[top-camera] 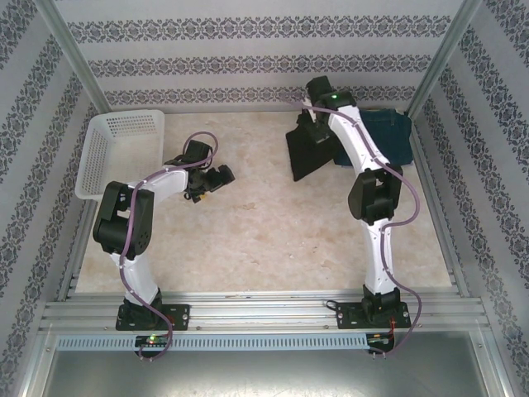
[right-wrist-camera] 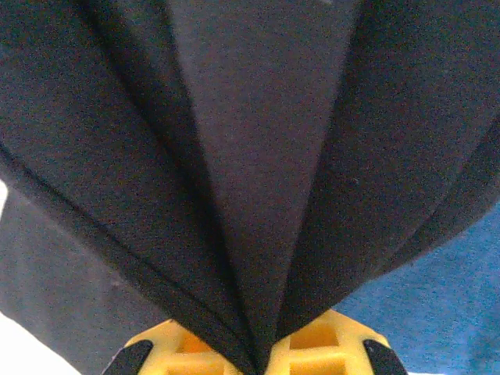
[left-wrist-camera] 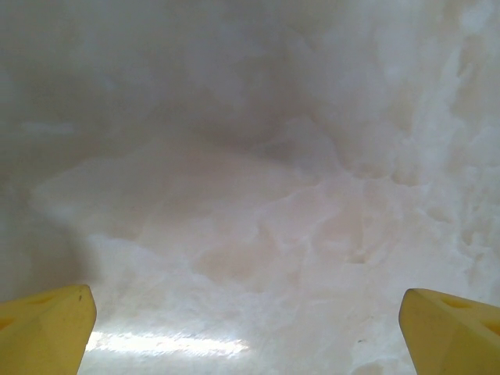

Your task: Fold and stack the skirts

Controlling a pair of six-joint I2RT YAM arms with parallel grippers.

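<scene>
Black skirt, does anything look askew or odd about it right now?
Yes. The black skirt isn't lying flat: the right gripper pinches it into bunched pleats, and it sits crooked beside the blue skirt.

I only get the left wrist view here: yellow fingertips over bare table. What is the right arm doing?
Observer: The right gripper is shut on a fold of the black skirt.
Operator: Any other skirt in sight?
Observer: A blue skirt lies far right on the table.
Operator: And the basket?
Observer: The white basket sits at the far left, beyond the left gripper.
</scene>
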